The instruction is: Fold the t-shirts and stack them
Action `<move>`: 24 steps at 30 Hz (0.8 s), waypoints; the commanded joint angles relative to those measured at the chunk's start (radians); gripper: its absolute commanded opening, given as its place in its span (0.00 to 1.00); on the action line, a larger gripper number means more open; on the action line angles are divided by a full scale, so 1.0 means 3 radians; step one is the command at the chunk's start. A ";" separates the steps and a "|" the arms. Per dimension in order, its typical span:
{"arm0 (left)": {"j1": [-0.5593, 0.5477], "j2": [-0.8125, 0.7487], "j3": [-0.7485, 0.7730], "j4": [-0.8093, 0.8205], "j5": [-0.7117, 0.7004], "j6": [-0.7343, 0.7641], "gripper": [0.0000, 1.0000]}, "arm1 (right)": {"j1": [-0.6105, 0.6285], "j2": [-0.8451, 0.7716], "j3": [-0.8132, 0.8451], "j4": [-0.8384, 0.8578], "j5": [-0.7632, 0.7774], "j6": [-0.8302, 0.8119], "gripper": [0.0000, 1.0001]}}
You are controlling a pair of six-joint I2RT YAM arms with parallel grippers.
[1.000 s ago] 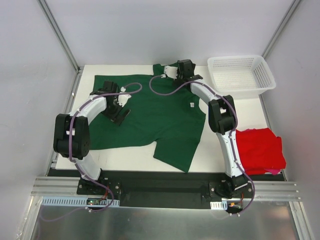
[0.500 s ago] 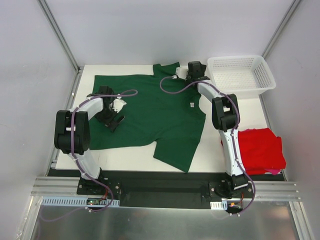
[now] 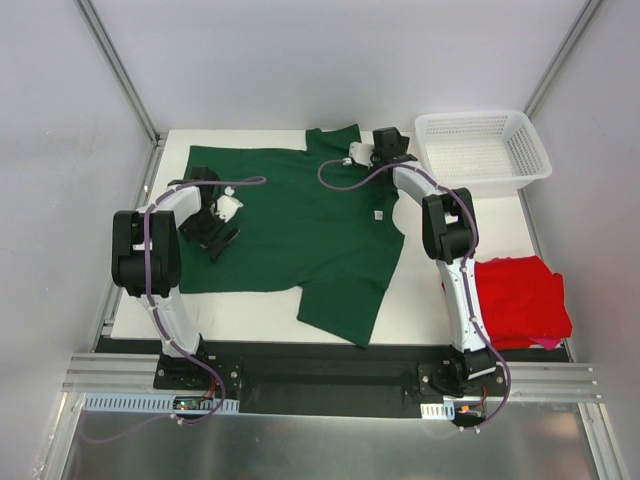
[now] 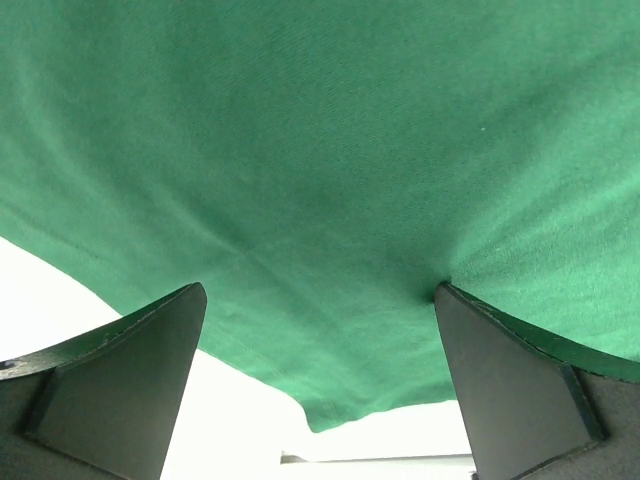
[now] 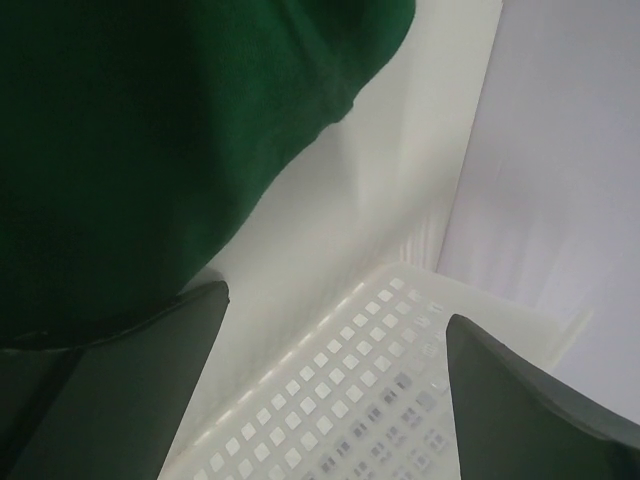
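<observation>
White table, grey walls. Green shirt (image 3: pixel 300 220) lies spread mid-table, red shirt (image 3: pixel 520 300) crumpled near right, basket (image 3: pixel 480 182) far right. Both grippers are empty with jaws spread. Left gripper (image 4: pixel 320 290) has slid left toward the hem, right gripper (image 5: pixel 332 310) right, off the far sleeve toward the basket. Shirt nudged left and smoother, with flattening still under way.

**Operator:** Where is the surface open for passage?

**Technician:** A bare strip of table (image 3: pixel 250 312) runs along the near edge, in front of the green t-shirt (image 3: pixel 310 230). A second bare patch lies between that shirt's right hem and the right arm (image 3: pixel 455 270).

**Operator:** Obstructions?

**Technician:** The basket (image 3: pixel 482 148) fills the far right corner, and the right gripper (image 3: pixel 390 145) sits just beside its left wall. The red t-shirt (image 3: pixel 520 300) covers the near right corner. The left arm (image 3: pixel 150 260) arches over the green shirt's left side. Walls (image 3: pixel 60 200) close off both sides and the back.
</observation>
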 commanded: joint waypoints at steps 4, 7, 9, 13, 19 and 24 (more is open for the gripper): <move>0.0092 0.0233 0.0134 0.0201 -0.0486 0.0146 0.99 | 0.0025 -0.0138 0.0129 -0.0009 -0.0235 0.0411 0.96; 0.0092 0.0258 0.0216 0.0196 -0.0491 0.0089 0.99 | 0.0102 -0.0240 0.0063 0.0272 -0.0143 0.0360 0.96; 0.0081 0.0248 0.0227 0.0191 -0.0491 0.0059 0.99 | 0.0128 -0.0322 0.0113 0.0345 -0.0168 0.0426 0.96; 0.0066 0.0141 0.0181 0.0166 -0.0466 0.0023 0.99 | 0.0169 -0.0429 0.0339 -0.0145 -0.0372 0.0885 0.96; 0.0030 -0.0012 0.0114 0.0043 -0.0389 -0.0105 0.99 | 0.0301 -0.0705 0.0078 -0.0672 -0.0669 0.1106 0.96; -0.0011 -0.0206 0.0027 -0.0207 -0.0343 -0.0238 0.99 | 0.0373 -0.0711 0.0149 -0.1081 -0.0832 0.1244 0.96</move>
